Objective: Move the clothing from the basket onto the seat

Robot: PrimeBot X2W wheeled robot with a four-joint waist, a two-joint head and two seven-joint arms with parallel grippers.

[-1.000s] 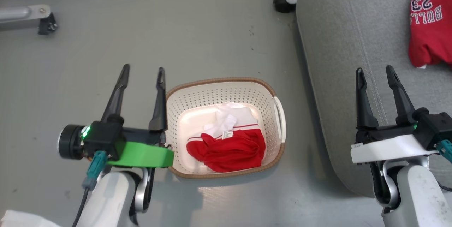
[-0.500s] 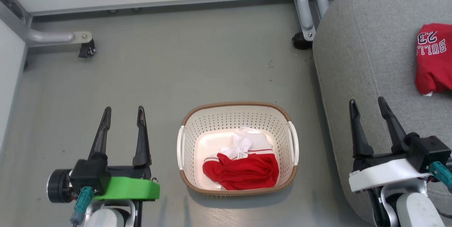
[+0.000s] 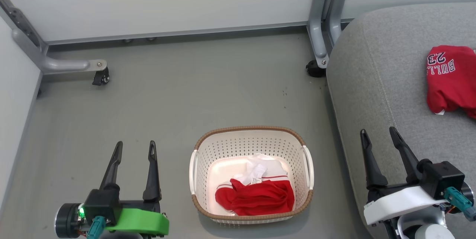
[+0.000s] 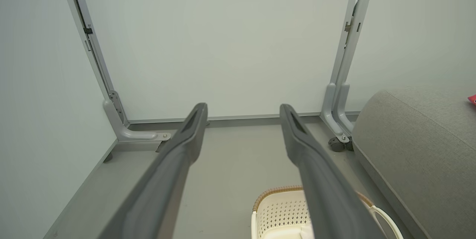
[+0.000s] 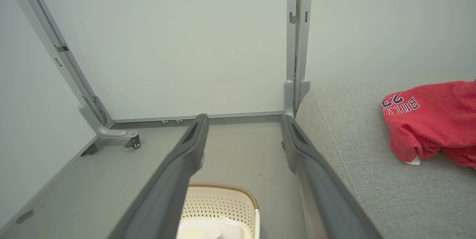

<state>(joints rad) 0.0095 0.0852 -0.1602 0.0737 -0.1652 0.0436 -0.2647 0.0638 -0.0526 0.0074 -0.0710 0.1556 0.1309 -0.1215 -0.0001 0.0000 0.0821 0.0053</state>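
Two open-fingered, empty: left end effector [image 3: 135,143], right end effector [image 3: 377,130], basket [image 3: 245,129] between, open floor [image 3: 186,94] beyond its rim.

Shorts [image 3: 260,196] in basket [image 3: 253,133]; jersey [image 3: 450,79] on seat [image 3: 379,83].

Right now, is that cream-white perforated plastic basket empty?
Not empty: crumpled red-and-white shorts lie on the bottom of the cream-white perforated plastic basket.

— Where are we?
— Lab mock-up, I reckon: pale partition panels [image 3: 167,1] on castored metal frames [image 3: 67,64] beyond my left gripper [image 3: 136,143], bare grey floor [image 3: 186,90], a sofa seat [image 3: 372,64] by my right gripper [image 3: 377,130].
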